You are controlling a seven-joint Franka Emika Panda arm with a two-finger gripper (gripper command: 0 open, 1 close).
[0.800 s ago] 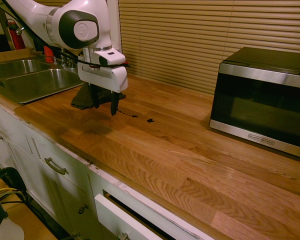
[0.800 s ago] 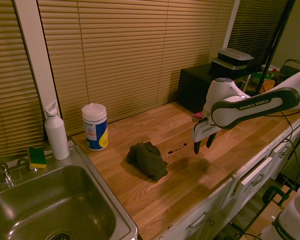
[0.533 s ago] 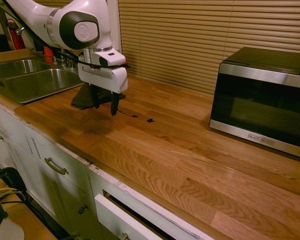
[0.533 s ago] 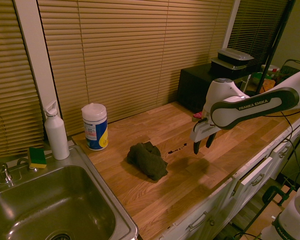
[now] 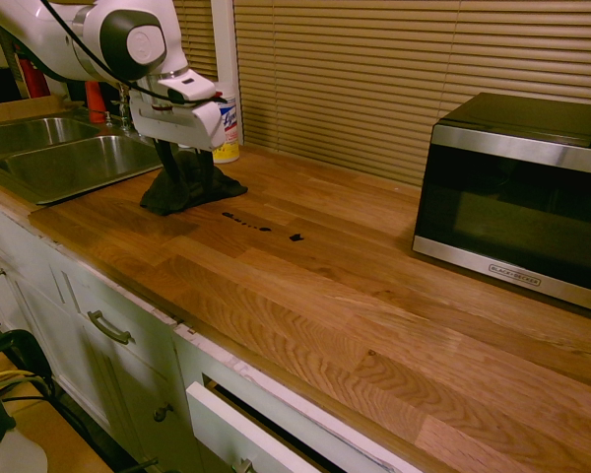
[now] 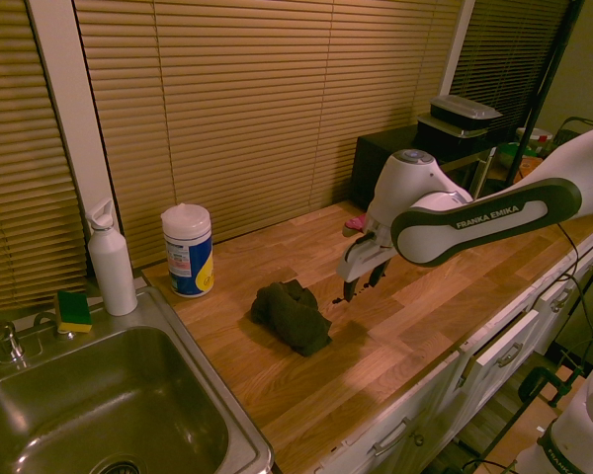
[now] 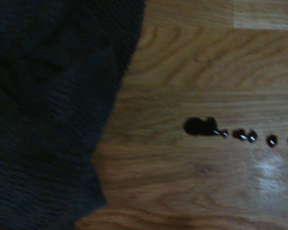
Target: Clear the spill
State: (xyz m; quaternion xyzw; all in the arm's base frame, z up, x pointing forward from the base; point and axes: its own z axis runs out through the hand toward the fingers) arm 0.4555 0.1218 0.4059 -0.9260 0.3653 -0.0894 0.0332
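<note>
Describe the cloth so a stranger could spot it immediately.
On the wooden counter, near the sink, lies a crumpled dark cloth. Unlike the upright wipes tub beside it, it is soft, low and has no label.

"FRANKA EMIKA" is showing light against the robot arm's dark band, "BLACK+DECKER" is running along the bottom strip of the microwave (image 5: 517,197), and over by the sink, "Lysol" is peeking out from the wipes canister (image 5: 227,128), partly hidden!
</note>
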